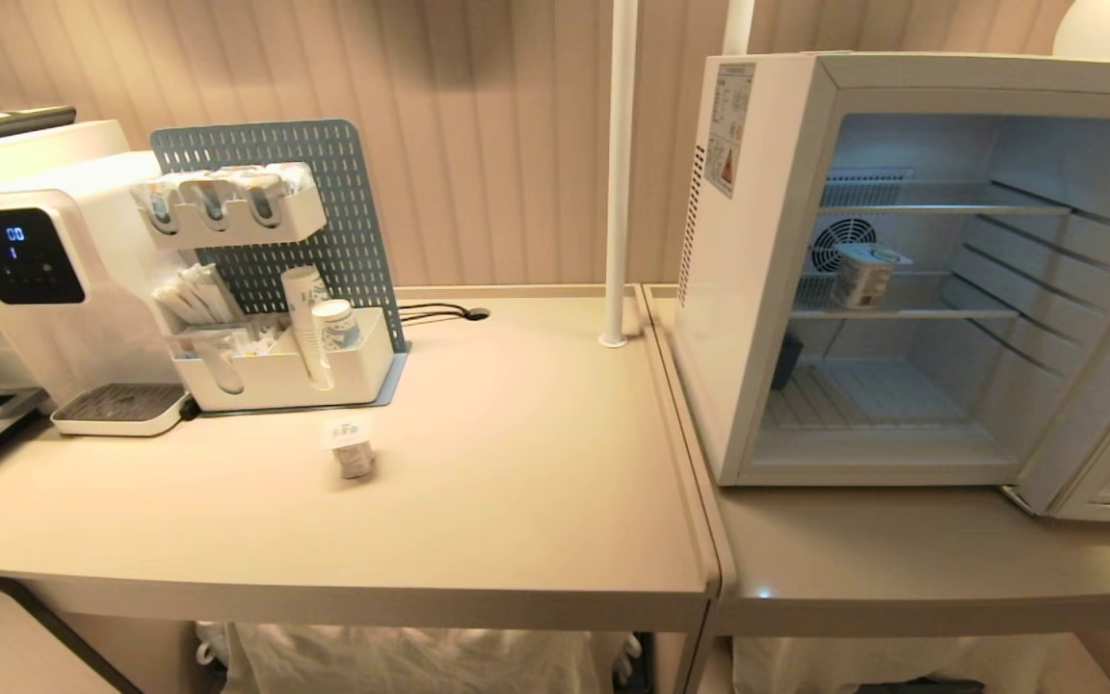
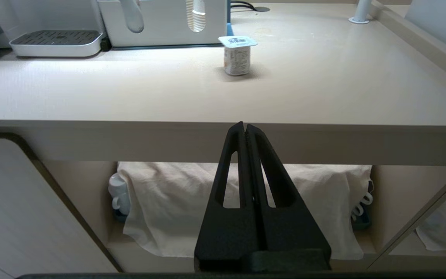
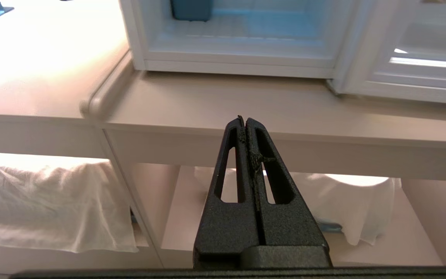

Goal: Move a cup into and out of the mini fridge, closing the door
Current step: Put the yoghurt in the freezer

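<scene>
Beige ribbed wall behind two beige tabletops (image 1: 536, 501) set side by side w/ a seam between. Mini fridge (image 1: 757, 289) sits on the right-hand one, white, vent slots + warning sticker on its side. Door (image 1: 1109, 434) is swung wide open to the right. Inside: wire shelves, and a small cup (image 1: 863, 275) standing upright on the middle shelf near the fan grille; a dark blue block sits low at the inside left wall.

On the left tabletop a second cup (image 1: 353, 453) w/ foil lid stands upright, alone, just in front of a white organizer tray (image 1: 285, 371) w/ blue pegboard (image 1: 324, 193). White coffee machine (image 1: 44, 280) beside that, far left. White pole (image 1: 618, 173) rises near the seam.

Left tool (image 2: 245, 126): fingers pressed together, empty, below the tabletop's front edge, pointing toward the upright cup. Right tool (image 3: 245, 121): also closed, empty, low in front of the fridge's tabletop. Neither arm shows in head view. White cloth (image 2: 246, 201) covers stuff on the shelf under the tabletops.
</scene>
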